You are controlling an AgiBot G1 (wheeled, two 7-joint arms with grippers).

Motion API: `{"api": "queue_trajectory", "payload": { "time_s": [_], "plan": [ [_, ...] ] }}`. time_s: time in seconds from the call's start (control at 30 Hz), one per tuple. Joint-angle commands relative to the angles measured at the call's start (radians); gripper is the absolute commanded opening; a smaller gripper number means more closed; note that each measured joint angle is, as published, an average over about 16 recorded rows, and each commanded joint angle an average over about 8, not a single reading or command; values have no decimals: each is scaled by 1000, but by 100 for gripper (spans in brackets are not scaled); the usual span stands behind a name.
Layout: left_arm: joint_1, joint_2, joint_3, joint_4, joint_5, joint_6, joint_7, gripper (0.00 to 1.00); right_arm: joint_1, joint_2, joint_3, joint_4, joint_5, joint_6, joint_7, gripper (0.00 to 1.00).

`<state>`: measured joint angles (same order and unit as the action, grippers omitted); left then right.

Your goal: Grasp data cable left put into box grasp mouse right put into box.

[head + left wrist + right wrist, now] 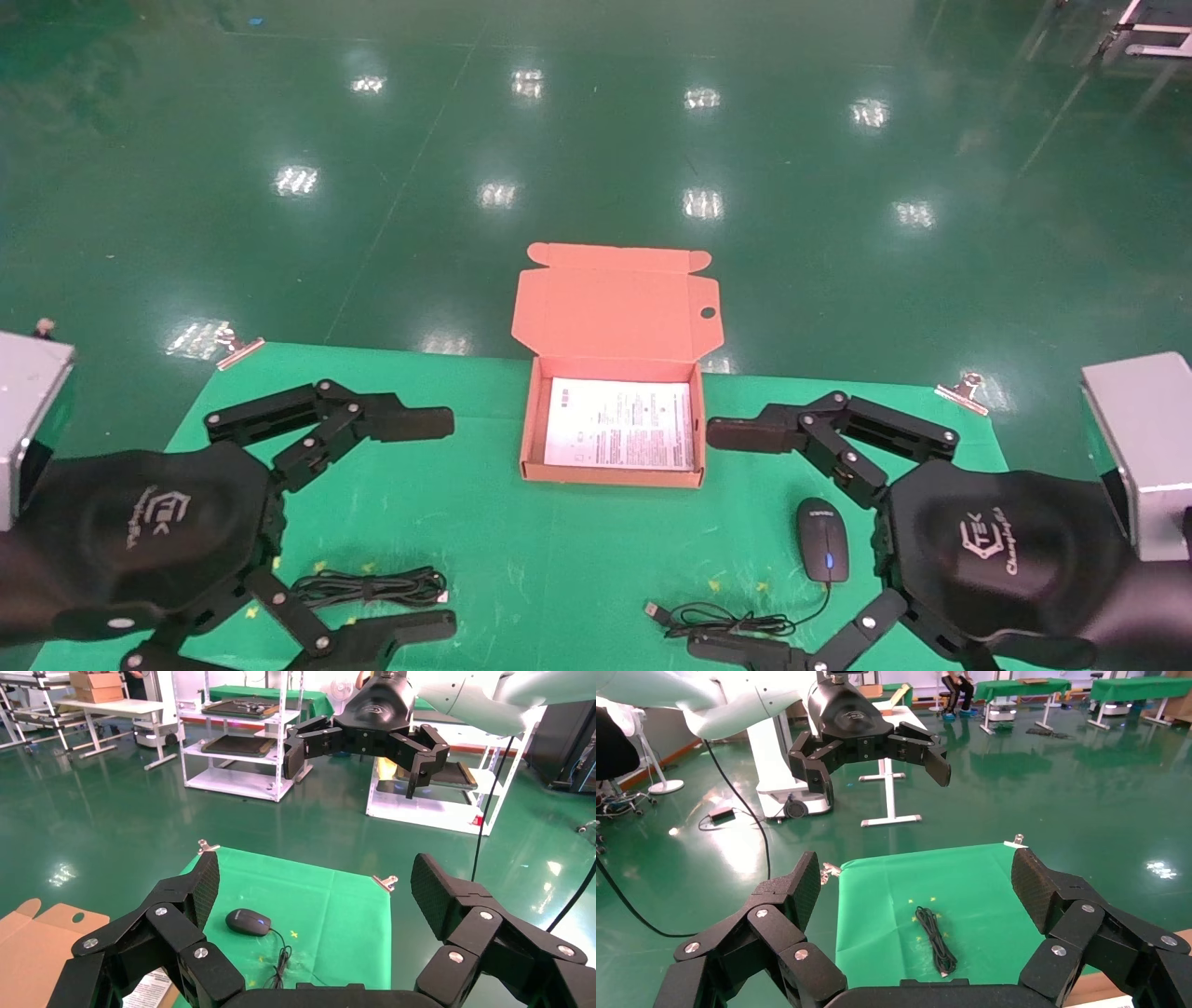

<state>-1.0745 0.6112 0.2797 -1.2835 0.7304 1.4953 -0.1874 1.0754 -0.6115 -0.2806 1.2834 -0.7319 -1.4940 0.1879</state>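
The data cable (372,587) lies bundled on the green cloth at the front left, and also shows in the right wrist view (937,941). The mouse (822,539), black with a blue light, lies at the front right with its thin cord (722,617) coiled in front of it; it also shows in the left wrist view (247,921). The box (610,477) stands open in the middle, lid up, a white printed sheet inside. My left gripper (438,527) is open and empty above the cable's side. My right gripper (722,539) is open and empty, just right of the mouse.
Metal clips (237,349) (964,390) hold the green cloth at the table's far corners. Beyond the far edge is shiny green floor. White shelving racks (239,734) stand on the floor to the side.
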Motion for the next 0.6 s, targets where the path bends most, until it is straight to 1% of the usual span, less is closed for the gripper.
{"api": "queue_trajectory", "payload": {
  "time_s": [0.03,0.6],
  "plan": [
    [0,0,0,0,0,0,0,100,0,0,0,0,0,0,0,100],
    [0,0,0,0,0,0,0,100,0,0,0,0,0,0,0,100]
  ]
}}
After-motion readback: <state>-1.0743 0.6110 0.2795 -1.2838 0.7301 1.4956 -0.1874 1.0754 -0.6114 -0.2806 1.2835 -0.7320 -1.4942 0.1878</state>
